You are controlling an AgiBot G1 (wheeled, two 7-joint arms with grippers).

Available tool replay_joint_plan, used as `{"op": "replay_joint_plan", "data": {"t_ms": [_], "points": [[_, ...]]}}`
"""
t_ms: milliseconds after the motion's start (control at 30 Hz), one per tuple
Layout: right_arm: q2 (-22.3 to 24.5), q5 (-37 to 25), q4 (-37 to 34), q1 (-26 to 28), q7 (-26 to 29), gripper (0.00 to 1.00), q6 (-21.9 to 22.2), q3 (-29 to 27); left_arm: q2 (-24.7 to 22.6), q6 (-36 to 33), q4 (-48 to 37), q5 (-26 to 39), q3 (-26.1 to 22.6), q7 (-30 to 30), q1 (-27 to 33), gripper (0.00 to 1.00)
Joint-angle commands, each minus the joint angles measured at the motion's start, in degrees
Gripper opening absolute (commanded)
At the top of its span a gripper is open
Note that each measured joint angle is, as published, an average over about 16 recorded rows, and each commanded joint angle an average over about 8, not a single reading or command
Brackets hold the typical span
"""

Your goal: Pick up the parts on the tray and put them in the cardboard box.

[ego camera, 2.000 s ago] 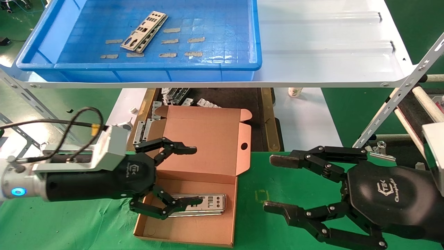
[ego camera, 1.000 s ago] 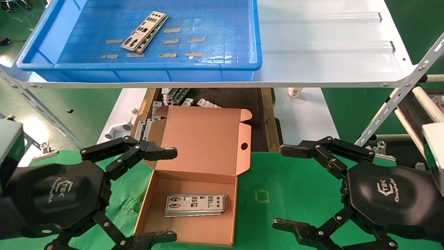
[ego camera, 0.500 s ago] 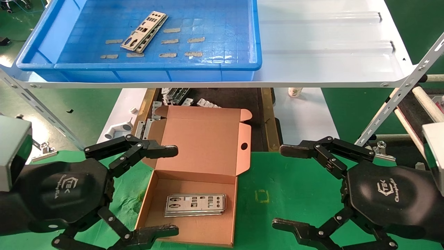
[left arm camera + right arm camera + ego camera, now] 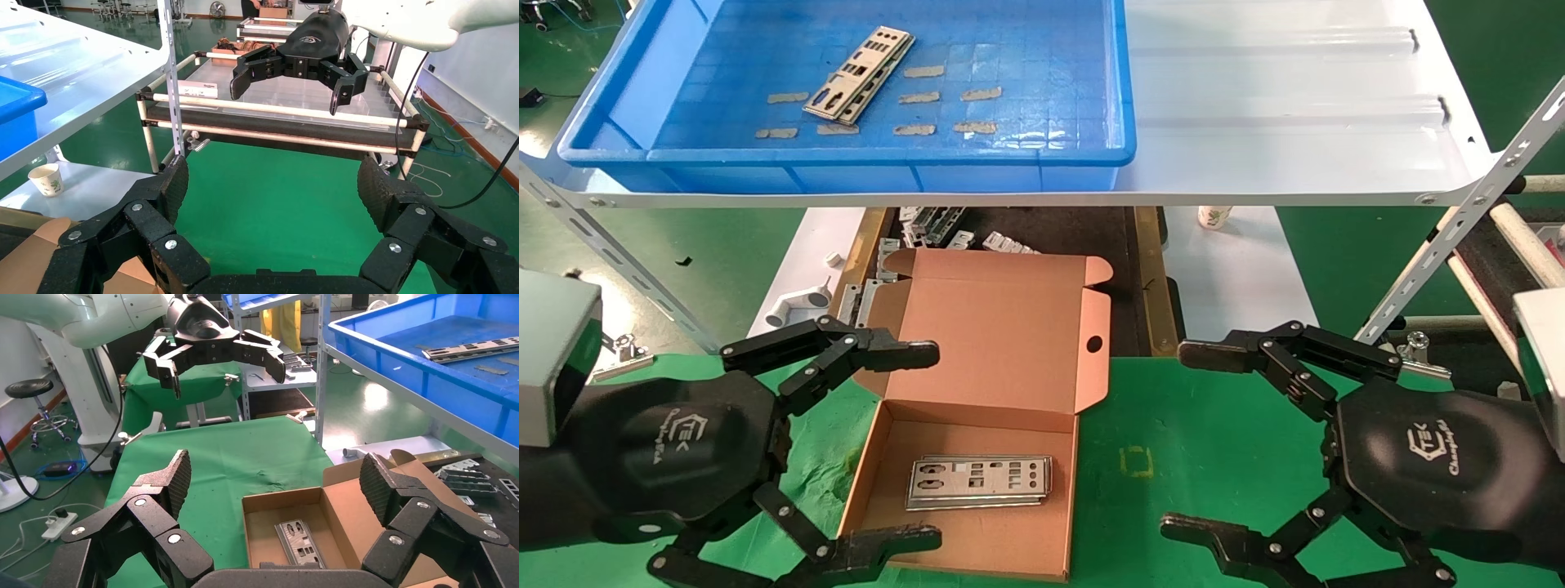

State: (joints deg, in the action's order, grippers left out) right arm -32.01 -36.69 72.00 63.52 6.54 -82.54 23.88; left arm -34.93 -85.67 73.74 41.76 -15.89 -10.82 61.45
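The box (image 4: 977,425) is taken as the landmark. It lies open on a green cloth (image 4: 1189,457), its lid (image 4: 1001,327) folded back on the far side, with a small round hole (image 4: 1094,344) in the right flap. Inside it, on the floor about midway between the near and far sides, a stack of parts (image 4: 979,481) is seen lying flat, lengthwise across the box.

The left gripper (image 4: 919,445) is held just left of the box, its jaws spread wide and nothing between them; one fingertip (image 4: 911,354) is seen over the box's far left corner and the other over its near left edge. The right gripper (image 4: 1189,441) is held to the right of the box, well apart from it, over the cloth, its jaws likewise wide apart and empty. In the right wrist view the box (image 4: 306,533) and the parts (image 4: 298,542) are seen between that gripper's spread fingers (image 4: 168,481), with the left gripper (image 4: 214,355) farther off.

Beyond the box and higher, a blue tray (image 4: 1042,155) is set on a white shelf (image 4: 1295,122). One more stack of parts (image 4: 858,75) is left on the tray floor, lying at a slant toward its far left, among tan tape patches (image 4: 980,93).

Between the box and the shelf, grey brackets (image 4: 932,224) are seen in a dark bin just behind the lid.
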Motion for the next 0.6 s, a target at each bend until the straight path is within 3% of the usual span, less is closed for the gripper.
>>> {"op": "replay_joint_plan", "data": {"t_ms": [33,600], "points": [[0.0,0.0,0.0,0.0,0.0,1.0,0.0,0.0,-0.02,0.0,-0.05,0.02,-0.03,0.02,0.03,1.0],[0.0,0.0,0.0,0.0,0.0,1.0,0.0,0.0,-0.08,0.0,-0.18,0.11,-0.13,0.08,0.1,1.0]]}}
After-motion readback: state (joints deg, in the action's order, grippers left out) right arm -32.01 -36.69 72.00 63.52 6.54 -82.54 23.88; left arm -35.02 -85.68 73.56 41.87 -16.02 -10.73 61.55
